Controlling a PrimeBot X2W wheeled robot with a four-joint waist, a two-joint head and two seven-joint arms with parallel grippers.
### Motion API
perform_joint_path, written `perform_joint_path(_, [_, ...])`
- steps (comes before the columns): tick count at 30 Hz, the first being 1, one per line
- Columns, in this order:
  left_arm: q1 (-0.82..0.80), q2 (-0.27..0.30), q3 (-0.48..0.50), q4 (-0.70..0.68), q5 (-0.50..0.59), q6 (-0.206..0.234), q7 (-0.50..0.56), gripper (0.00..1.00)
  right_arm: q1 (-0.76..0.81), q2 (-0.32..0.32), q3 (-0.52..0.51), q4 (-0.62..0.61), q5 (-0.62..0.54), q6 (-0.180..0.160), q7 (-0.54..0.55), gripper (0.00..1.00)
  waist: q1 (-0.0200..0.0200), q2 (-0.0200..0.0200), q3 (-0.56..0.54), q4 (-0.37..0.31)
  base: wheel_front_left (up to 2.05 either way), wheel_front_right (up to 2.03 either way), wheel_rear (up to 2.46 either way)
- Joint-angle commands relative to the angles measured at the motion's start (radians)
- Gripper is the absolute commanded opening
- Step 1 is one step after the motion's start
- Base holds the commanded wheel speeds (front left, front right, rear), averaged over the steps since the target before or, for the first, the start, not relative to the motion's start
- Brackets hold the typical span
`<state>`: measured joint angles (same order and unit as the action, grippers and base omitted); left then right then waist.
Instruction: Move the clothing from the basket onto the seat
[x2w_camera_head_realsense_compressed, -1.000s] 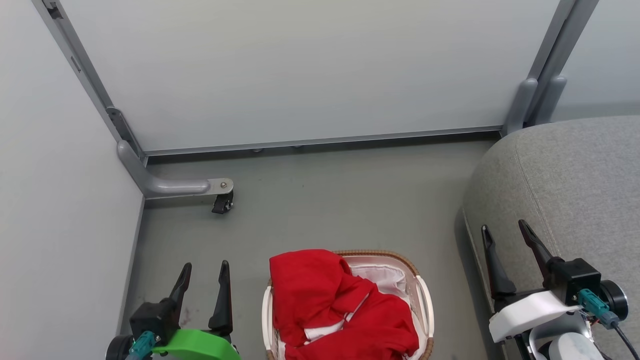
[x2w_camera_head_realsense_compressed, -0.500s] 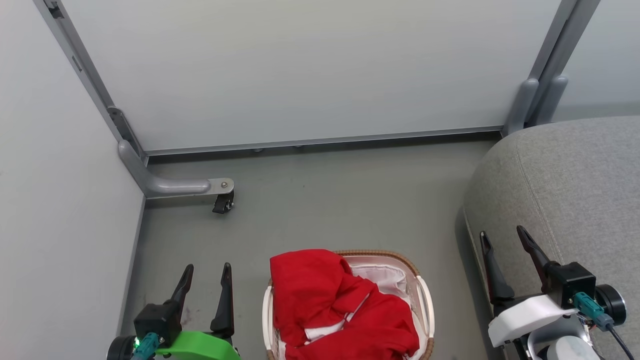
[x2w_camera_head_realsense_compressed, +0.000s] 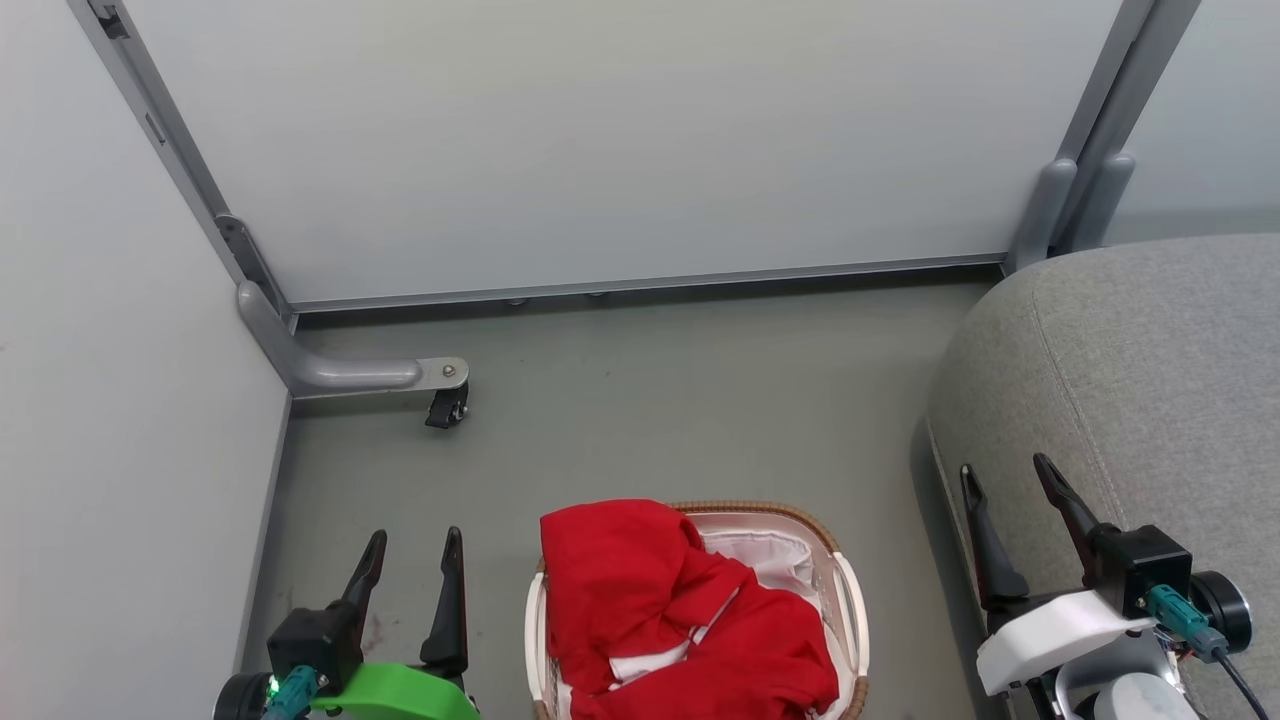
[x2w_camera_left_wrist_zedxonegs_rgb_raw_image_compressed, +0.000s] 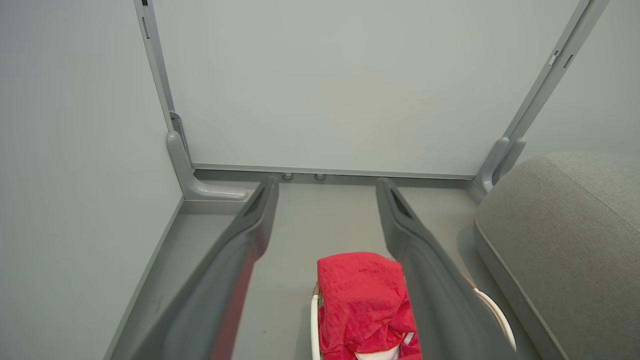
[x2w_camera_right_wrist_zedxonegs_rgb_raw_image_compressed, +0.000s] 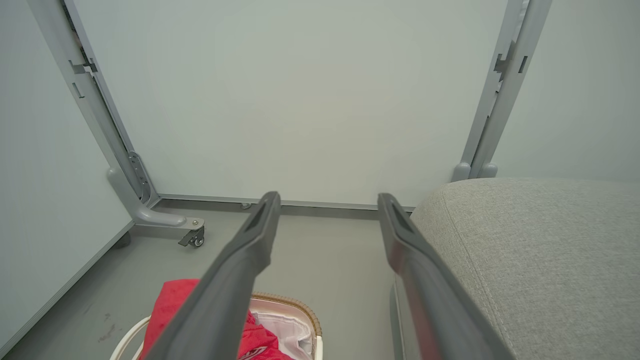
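The soft bright red clothing (x2w_camera_head_realsense_compressed: 680, 610) lay in the oval tan woven basket (x2w_camera_head_realsense_compressed: 790, 513) on the floor, beside the large grey fabric seat (x2w_camera_head_realsense_compressed: 1150, 370). The left gripper (x2w_camera_head_realsense_compressed: 415, 533) and right gripper (x2w_camera_head_realsense_compressed: 1003, 464) were holding still, jaws wide apart and empty, so no garment was lifted yet.

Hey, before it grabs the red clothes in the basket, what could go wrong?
The clothing lies heaped, partly draped over the basket rim; a pinch might lift one fold and slip.
The white liner shows beside it and could get snagged.
The right gripper sits near the seat edge and might brush it.
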<state>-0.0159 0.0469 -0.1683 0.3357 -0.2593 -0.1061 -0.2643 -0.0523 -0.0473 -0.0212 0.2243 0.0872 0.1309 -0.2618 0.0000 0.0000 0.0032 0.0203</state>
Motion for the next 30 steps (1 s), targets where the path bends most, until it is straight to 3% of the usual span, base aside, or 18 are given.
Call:
perform_joint_path(1, [0.005,0.006,0.0,0.002,-0.009,-0.003,0.0,1.0,0.001,-0.006,-0.001,0.001,0.004,0.0,-0.005,1.0,0.0,0.0,0.0,0.0,0.0,0.0,0.0])
perform_joint_path(16, [-0.024,0.006,-0.013,0.009,-0.014,-0.002,-0.001,1.0,-0.015,-0.006,-0.003,-0.009,0.006,0.0,-0.005,1.0,0.0,0.0,0.029,0.0,0.0,0.0,0.0])
perform_joint_path(30, [-0.217,0.006,-0.114,0.169,0.006,-0.018,0.0,1.0,-0.116,-0.006,-0.034,-0.048,-0.015,0.0,-0.005,1.0,0.0,0.0,0.22,-0.021,0.0,0.0,0.0])
